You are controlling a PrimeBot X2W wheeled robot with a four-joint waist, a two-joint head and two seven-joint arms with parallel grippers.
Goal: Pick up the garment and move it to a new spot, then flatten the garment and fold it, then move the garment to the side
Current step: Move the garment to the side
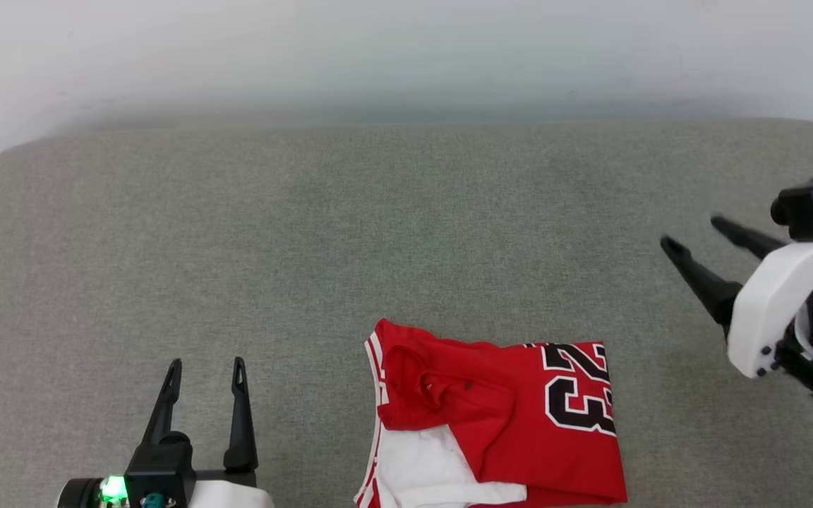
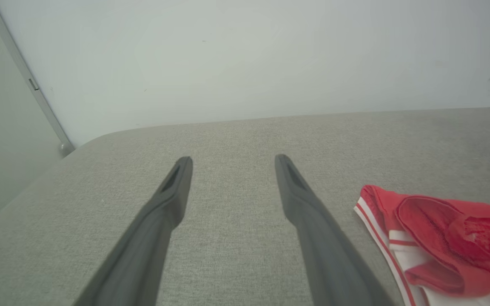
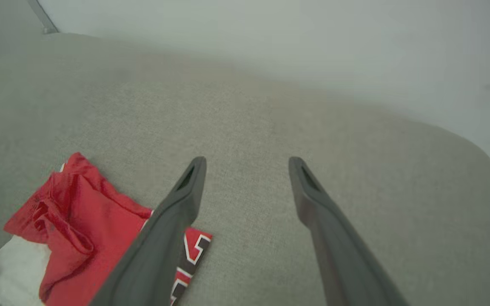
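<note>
The garment [image 1: 498,416] is seen folded into a rough rectangle on the grey padded surface [image 1: 406,226], at about 6 o'clock in the head view, with its near edge cut off by the bottom of the frame. The black, white-edged "23" is turned sideways at its 3 o'clock end. A bunched red fold and a white sleeve panel are found at its 9 o'clock end, where striped trim runs along the edge.

The left gripper [image 1: 207,363] is held with its two fingers spread and nothing between them. The garment is placed at roughly 3 to 4 o'clock from it, near but apart — a strip of bare grey fabric is left between them.

The right gripper [image 1: 692,233] is likewise spread wide and empty, raised at the 3 o'clock side of the head view, fingers pointed toward 10 o'clock. The garment is found between 7 and 8 o'clock from it — well apart, untouched by either gripper.
</note>
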